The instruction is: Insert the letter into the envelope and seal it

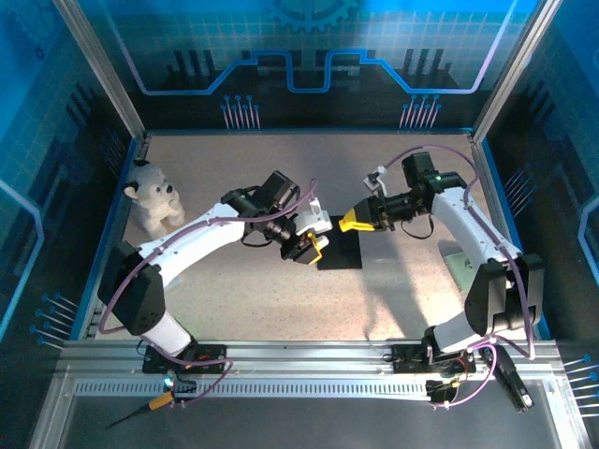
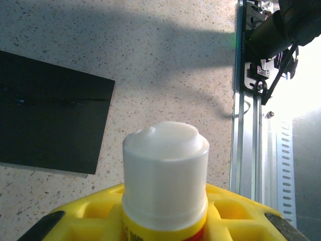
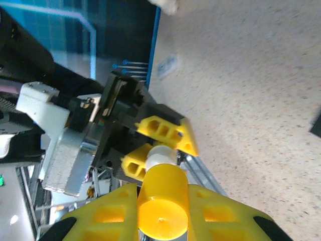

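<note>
The black envelope lies flat mid-table, also in the left wrist view. My left gripper hovers at its left edge, shut on an uncapped glue stick whose white tip points away from the wrist camera. My right gripper hangs above the envelope's top edge, shut on the stick's yellow cap. In the right wrist view the cap sits just in front of the glue stick's white tip, which is held between the left gripper's yellow fingers. The letter is out of view.
A white plush dog sits at the table's left side. An aluminium rail runs along the near edge, with a small screwdriver below it. Blue walls enclose the table.
</note>
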`<state>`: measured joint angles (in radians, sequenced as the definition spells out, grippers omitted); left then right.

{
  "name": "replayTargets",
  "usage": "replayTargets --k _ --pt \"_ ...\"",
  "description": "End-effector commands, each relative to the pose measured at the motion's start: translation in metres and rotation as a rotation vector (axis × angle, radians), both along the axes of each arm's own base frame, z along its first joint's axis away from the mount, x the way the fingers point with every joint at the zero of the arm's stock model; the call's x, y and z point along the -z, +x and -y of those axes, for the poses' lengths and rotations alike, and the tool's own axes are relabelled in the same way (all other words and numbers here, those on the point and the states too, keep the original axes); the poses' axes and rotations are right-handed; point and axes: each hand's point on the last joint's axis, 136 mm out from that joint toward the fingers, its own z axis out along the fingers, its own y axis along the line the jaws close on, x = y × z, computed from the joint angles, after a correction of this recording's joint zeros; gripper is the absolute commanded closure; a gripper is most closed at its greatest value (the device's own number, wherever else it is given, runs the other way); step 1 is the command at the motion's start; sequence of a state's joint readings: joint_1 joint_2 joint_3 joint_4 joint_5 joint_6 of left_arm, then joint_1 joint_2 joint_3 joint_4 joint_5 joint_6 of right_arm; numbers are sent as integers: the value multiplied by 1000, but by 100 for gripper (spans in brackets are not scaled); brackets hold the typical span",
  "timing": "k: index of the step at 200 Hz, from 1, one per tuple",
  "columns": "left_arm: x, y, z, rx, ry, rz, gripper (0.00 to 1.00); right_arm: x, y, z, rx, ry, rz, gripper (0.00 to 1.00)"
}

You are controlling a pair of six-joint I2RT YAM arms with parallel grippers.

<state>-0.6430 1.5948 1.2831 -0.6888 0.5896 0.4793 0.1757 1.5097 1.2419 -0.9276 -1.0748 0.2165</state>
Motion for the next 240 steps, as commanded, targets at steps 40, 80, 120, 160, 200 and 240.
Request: replayTargets --k 40,80,120,160,200,240 --pt "-12 -1 6 45 -40 -12 100 -4 -15 -20 -90 1 -33 77" --pt "-12 0 6 42 -42 -14 100 3 -20 -25 -106 -14 -47 77" --pt "-13 -1 6 40 -45 -19 100 9 -21 -28 -107 -25 -56 77" --pt "-14 -1 7 38 -51 -24 100 13 -22 -30 -106 -32 -60 76" --pt "-13 -1 8 37 -53 -25 100 17 -22 -34 -115 -36 -68 76" --pt "-12 0 8 37 -51 -27 100 18 -25 -36 -126 -36 -73 76"
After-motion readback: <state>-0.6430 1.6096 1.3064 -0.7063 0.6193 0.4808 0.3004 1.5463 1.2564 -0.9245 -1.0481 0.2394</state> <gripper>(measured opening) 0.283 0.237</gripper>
